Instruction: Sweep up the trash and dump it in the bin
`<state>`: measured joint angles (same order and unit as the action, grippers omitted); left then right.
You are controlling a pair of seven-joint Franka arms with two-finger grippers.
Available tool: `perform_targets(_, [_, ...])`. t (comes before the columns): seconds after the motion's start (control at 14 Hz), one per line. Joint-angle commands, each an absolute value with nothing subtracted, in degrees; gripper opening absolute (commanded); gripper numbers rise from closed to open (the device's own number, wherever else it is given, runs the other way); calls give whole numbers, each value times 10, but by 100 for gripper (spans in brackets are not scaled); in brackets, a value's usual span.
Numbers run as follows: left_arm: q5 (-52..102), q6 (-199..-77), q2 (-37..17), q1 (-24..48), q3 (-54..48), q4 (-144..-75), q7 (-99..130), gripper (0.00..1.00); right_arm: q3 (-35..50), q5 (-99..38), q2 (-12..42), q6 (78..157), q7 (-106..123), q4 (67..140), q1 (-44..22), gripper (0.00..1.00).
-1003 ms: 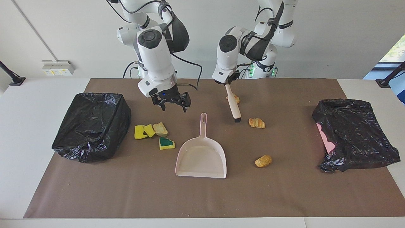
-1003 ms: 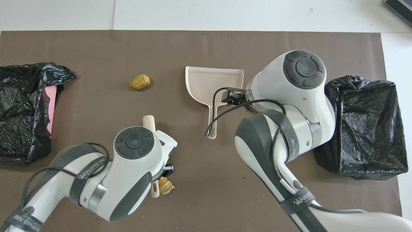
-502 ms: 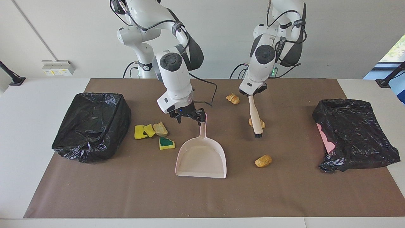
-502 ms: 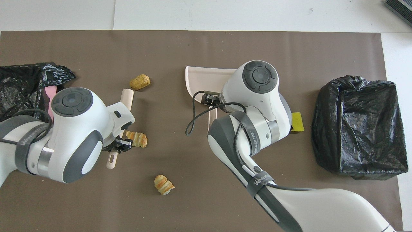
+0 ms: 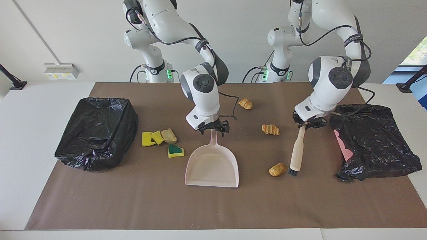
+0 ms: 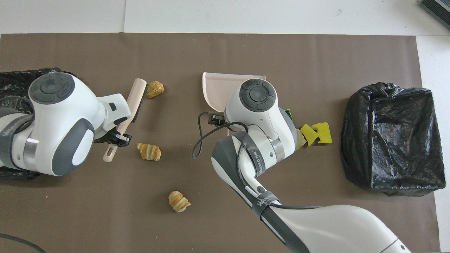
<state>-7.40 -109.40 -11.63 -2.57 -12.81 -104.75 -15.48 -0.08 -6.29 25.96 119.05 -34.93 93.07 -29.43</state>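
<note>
My left gripper (image 5: 308, 125) is shut on the top of the cream-handled brush (image 5: 297, 150). The brush slants down, and its bristles rest beside a golden pastry (image 5: 277, 169). Two more pastries (image 5: 270, 129) (image 5: 245, 103) lie nearer the robots. My right gripper (image 5: 214, 130) is open, its fingers on either side of the handle end of the pale pink dustpan (image 5: 213, 166). Yellow sponge chunks (image 5: 151, 138), a beige bread chunk (image 5: 169, 135) and a green sponge (image 5: 175, 151) lie between the dustpan and the black-bagged bin (image 5: 96, 131). In the overhead view the right arm hides that gripper.
A crumpled black bag (image 5: 373, 141) with something pink showing lies at the left arm's end of the brown mat. Overhead, the brush (image 6: 132, 102) touches a pastry (image 6: 154, 89), and the bin (image 6: 392, 137) stands beside the yellow sponges (image 6: 316, 130).
The left arm swung the brush toward its own end of the table and set the bristles beside the farthest pastry. The right gripper moved from near the sponges down to the dustpan handle.
</note>
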Motion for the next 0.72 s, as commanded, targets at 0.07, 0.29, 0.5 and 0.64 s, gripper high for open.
perform_targets(0.07, [-128, -1113, -198, -35, -137, -962, -192, 0, 4, -55, 242, 1161, -335, 949, -288, 83])
perform_targets(0.29, [-145, -1163, -220, -33, -137, -949, -193, 0, 4, -64, 242, 1165, -335, 950, -290, 71])
perform_targets(0.5, [-145, -1207, -221, -28, -138, -968, -244, 0, 4, -65, 240, 1166, -335, 953, -291, 50])
perform_targets(0.64, [-145, -1217, -224, -28, -137, -970, -334, 0, 4, -65, 238, 1164, -335, 954, -292, 14])
